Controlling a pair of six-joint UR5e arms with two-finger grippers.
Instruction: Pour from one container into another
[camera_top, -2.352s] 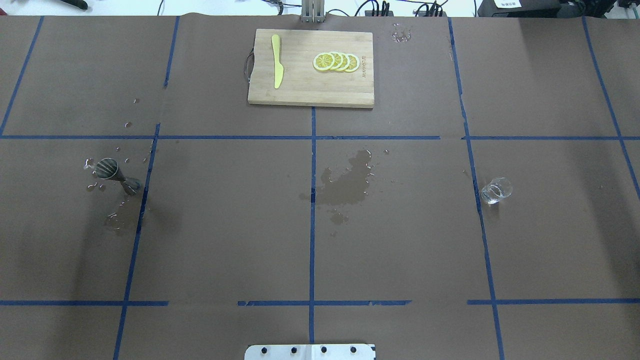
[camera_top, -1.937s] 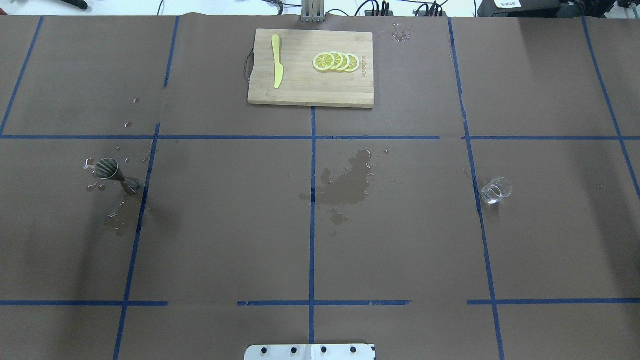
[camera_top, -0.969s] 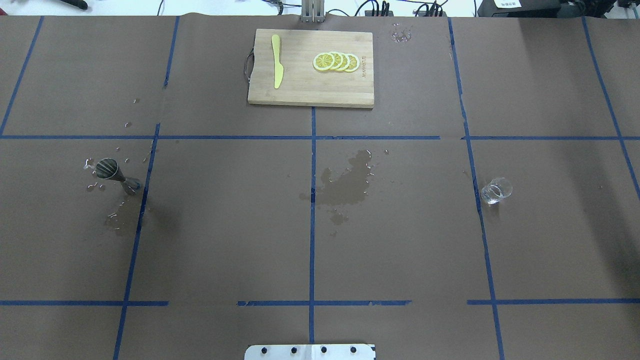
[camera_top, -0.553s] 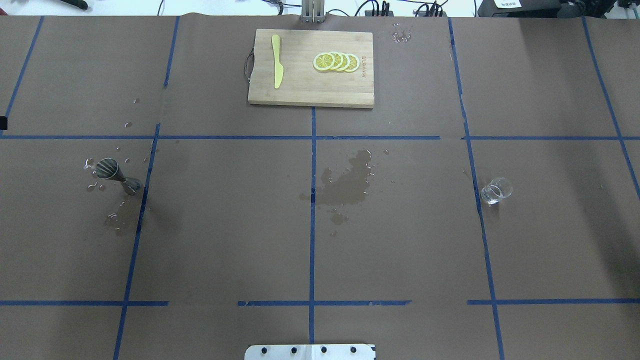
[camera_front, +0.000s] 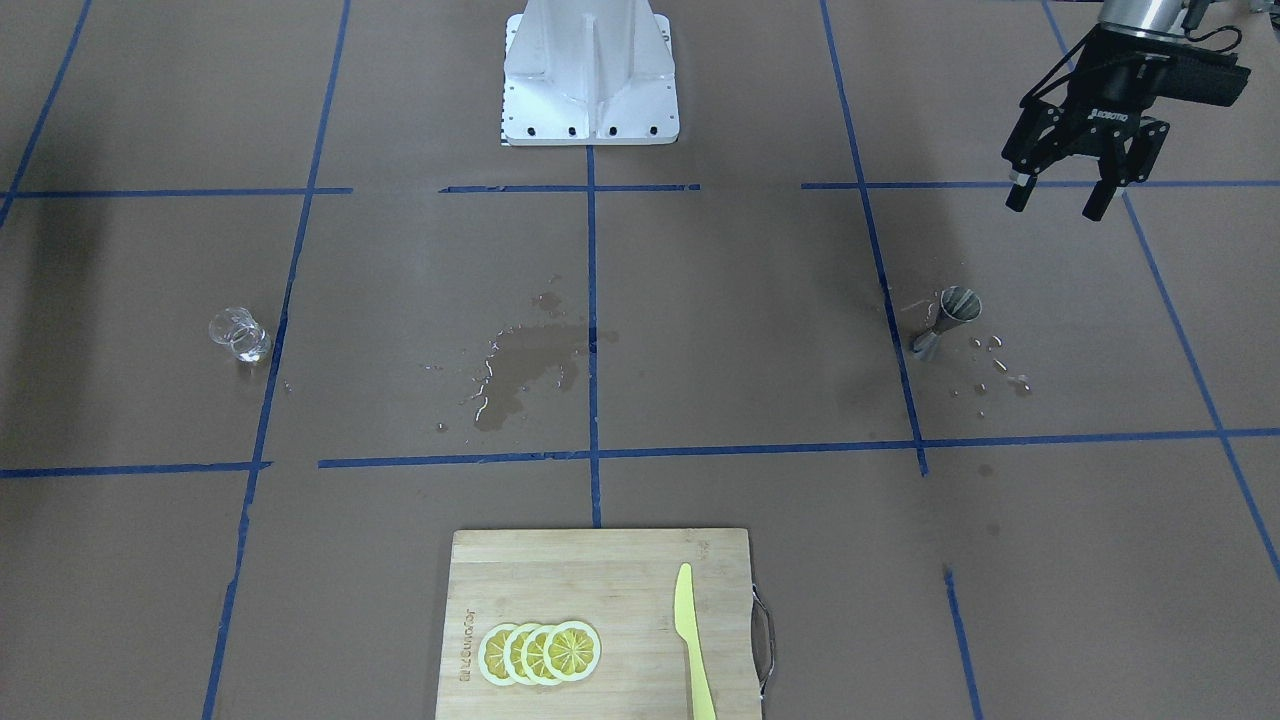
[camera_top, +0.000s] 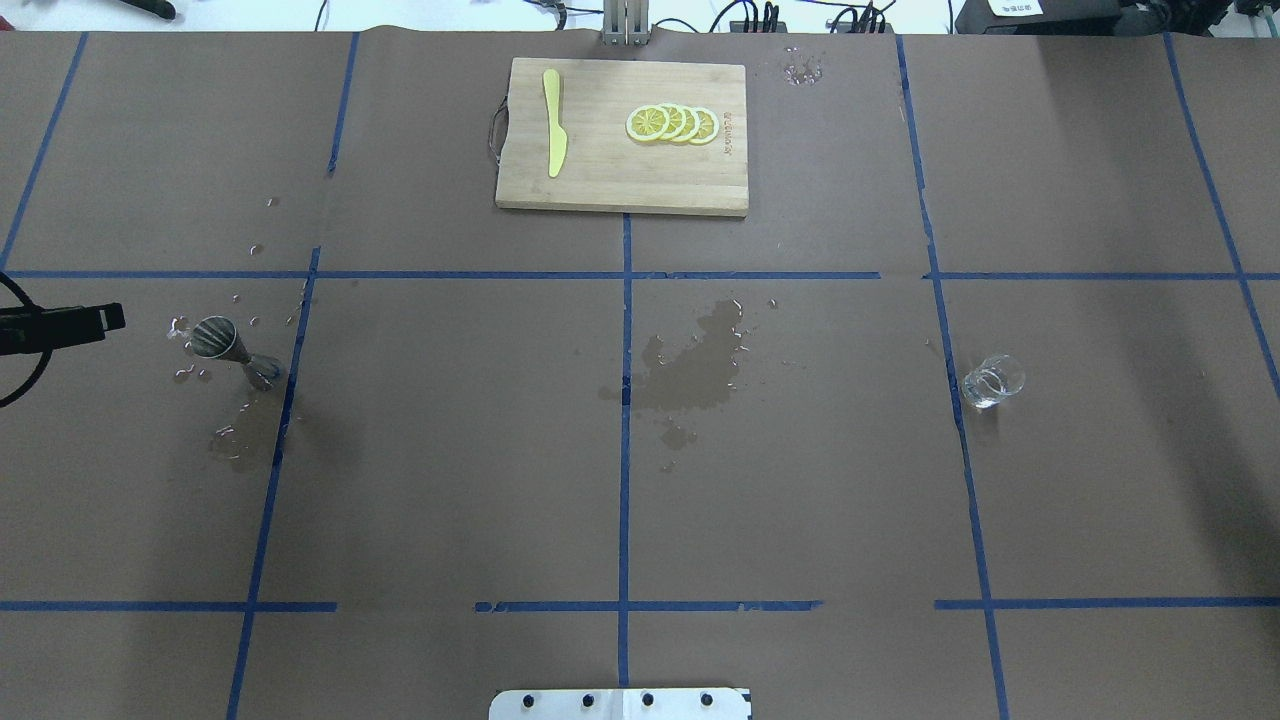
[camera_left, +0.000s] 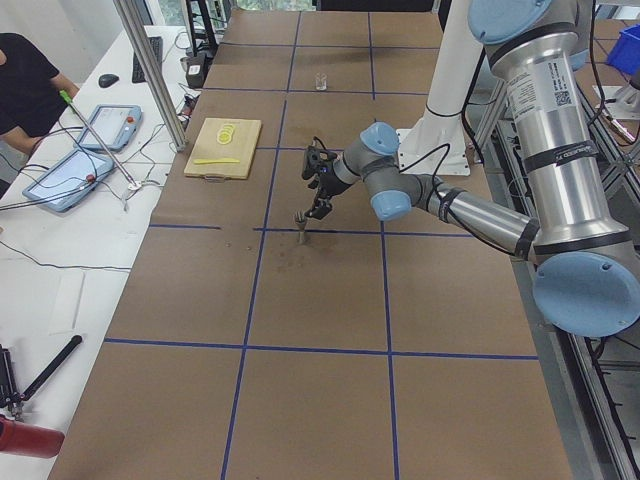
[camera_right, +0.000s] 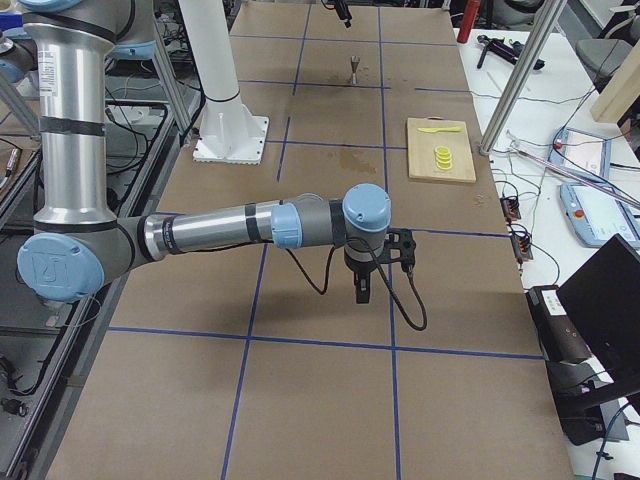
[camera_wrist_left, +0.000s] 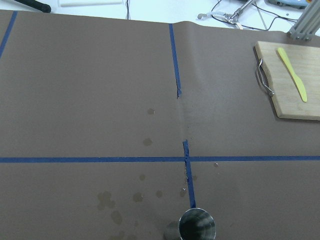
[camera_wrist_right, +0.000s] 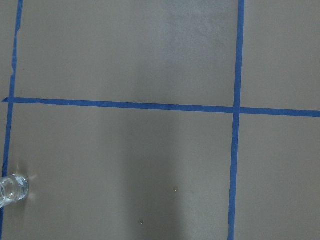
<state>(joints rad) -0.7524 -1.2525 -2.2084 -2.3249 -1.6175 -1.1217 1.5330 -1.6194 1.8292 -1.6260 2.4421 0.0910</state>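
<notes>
The small clear glass cup (camera_front: 240, 335) stands upright on the brown paper, alone at the overhead view's right (camera_top: 992, 381) and at the lower left edge of the right wrist view (camera_wrist_right: 12, 190). The steel hourglass jigger (camera_front: 945, 320) stands upright among water drops (camera_top: 232, 350); its open mouth shows at the bottom of the left wrist view (camera_wrist_left: 197, 226). My left gripper (camera_front: 1055, 205) hangs open and empty above the table, apart from the jigger, to its left in the overhead view. My right gripper (camera_right: 361, 292) shows only in the exterior right view, empty, but I cannot tell whether it is open or closed.
A wooden cutting board (camera_top: 610, 170) with lemon slices (camera_top: 672, 123) and a yellow knife (camera_top: 553, 122) lies at the far middle. A wet stain (camera_top: 695, 365) darkens the paper at the centre. The robot's base plate (camera_front: 590, 95) sits at the near edge.
My left arm has come into the overhead view from the left edge and moved toward the jigger. The cup, the jigger and the board have not moved.
</notes>
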